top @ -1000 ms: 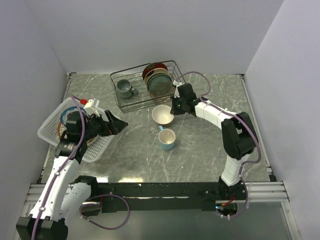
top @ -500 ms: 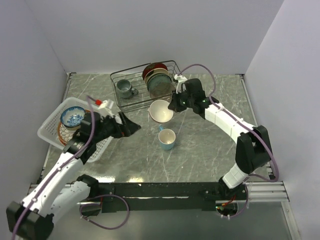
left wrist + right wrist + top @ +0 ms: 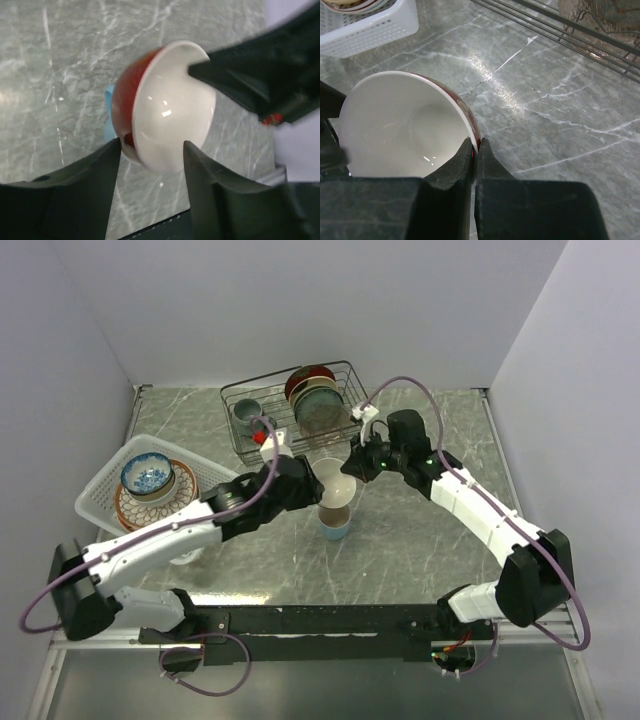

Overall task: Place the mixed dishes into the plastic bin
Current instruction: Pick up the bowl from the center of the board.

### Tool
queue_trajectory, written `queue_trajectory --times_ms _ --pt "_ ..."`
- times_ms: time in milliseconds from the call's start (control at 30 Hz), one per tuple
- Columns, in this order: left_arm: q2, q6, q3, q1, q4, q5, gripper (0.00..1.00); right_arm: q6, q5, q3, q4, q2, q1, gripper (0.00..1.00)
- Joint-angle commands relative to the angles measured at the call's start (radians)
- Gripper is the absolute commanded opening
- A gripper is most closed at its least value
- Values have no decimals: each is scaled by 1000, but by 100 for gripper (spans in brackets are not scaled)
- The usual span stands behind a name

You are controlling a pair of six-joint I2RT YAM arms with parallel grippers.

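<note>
Closest to me on the marble table (image 3: pixel 420 550) stands the light blue mug (image 3: pixel 335 529), upright. Over it hangs the cream bowl (image 3: pixel 405 125), white inside and red outside, tipped on edge; I can't tell whether it touches the mug. My right gripper (image 3: pixel 475 145) is clamped on the bowl's rim, one finger inside and one outside. My left gripper (image 3: pixel 151 147) sits at the opposite side of the bowl with its fingers apart, flanking the lower edge; whether they touch the bowl I can't make out.

Off to the left, the plastic bin (image 3: pixel 375 25) holds a blue-patterned bowl (image 3: pixel 148 476) sitting on a red-rimmed plate (image 3: pixel 175 498).

Farthest back, the black wire rack (image 3: pixel 270 380) carries a grey mug (image 3: pixel 246 412) and several upright plates (image 3: pixel 315 400).
</note>
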State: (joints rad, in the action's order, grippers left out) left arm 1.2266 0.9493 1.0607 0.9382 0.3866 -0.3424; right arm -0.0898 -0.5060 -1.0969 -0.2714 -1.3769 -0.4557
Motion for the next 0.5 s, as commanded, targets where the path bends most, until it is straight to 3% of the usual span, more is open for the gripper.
queue_trajectory --times_ms 0,67,267,400,467 --pt "105 167 142 40 228 -292 49 -16 -31 5 77 96 -3 0" --pt "160 198 206 69 332 -343 45 -18 -28 18 83 108 -5 0" --pt "255 213 300 99 425 -395 35 -21 -35 42 92 147 -1 0" --pt "264 195 309 105 414 -392 7 -25 -35 54 97 179 3 0" --pt "248 186 303 106 405 -392 1 -28 -39 66 103 191 8 0"
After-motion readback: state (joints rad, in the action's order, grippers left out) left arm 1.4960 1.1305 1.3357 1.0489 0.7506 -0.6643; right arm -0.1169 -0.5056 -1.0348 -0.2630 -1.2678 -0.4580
